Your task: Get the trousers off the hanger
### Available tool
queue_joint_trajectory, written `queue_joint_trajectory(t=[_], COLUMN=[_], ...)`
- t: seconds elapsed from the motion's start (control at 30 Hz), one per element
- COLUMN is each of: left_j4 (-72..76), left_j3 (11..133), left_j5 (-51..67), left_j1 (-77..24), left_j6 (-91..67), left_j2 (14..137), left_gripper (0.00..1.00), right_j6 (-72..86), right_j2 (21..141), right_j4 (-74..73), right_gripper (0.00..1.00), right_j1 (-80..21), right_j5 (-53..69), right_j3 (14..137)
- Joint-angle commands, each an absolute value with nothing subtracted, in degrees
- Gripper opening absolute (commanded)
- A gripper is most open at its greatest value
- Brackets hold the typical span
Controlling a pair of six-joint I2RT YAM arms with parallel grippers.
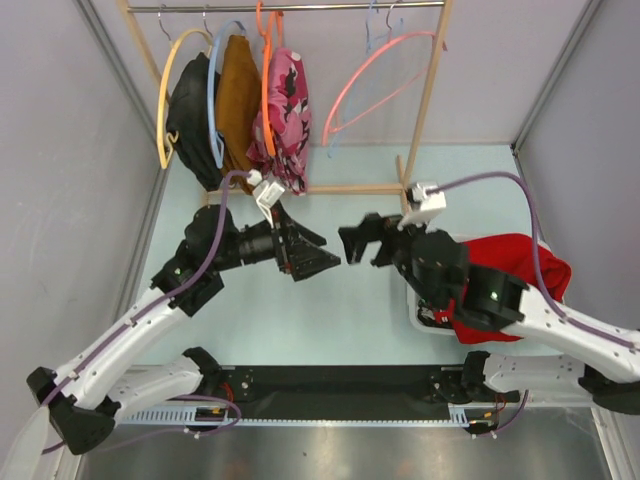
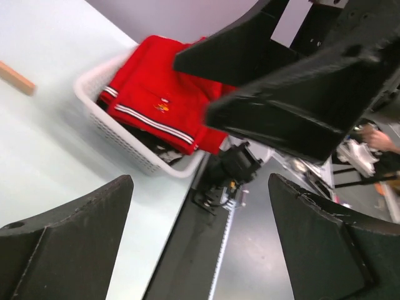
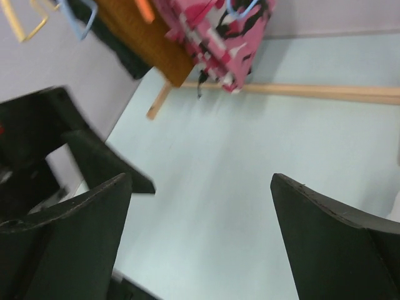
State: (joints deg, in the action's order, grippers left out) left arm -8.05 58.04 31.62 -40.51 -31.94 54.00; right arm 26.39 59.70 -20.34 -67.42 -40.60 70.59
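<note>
Left gripper and right gripper face each other mid-table, both spread wide and empty.
At twelve o'clock the wooden rack holds the black trousers, draped over a yellow hanger with their long axis hanging downward. They press against the mustard-brown garment at their three o'clock, with the wall close at nine. They lie at eleven o'clock from the left gripper, the nearer tool, across bare table. Red trousers already rest in the white basket at four o'clock.
</note>
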Motion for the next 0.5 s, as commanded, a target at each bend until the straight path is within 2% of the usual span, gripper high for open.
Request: queue_joint_trajectory(t=[0.0, 0.2, 0.47], left_j4=[7.36, 26.78, 57.99], left_j3=[47.59, 30.11, 3.03], left_j5=[39.37, 43.41, 35.87], left_j1=[-40.25, -40.52, -40.52], left_j6=[-38.31, -48.06, -68.28], left_j2=[47.84, 38.42, 24.10], left_gripper=[0.96, 0.96, 0.97], right_j6=[26.90, 27.58, 39.45], right_j2=[50.12, 37.90, 25.77], right_j4=[-11.45, 7.53, 26.61], right_gripper=[1.00, 1.00, 1.00], right_j1=[-69.34, -69.61, -70.31], right_j5=[-28.32, -12.05, -15.55], right_j3=[60.58, 39.84, 11.22])
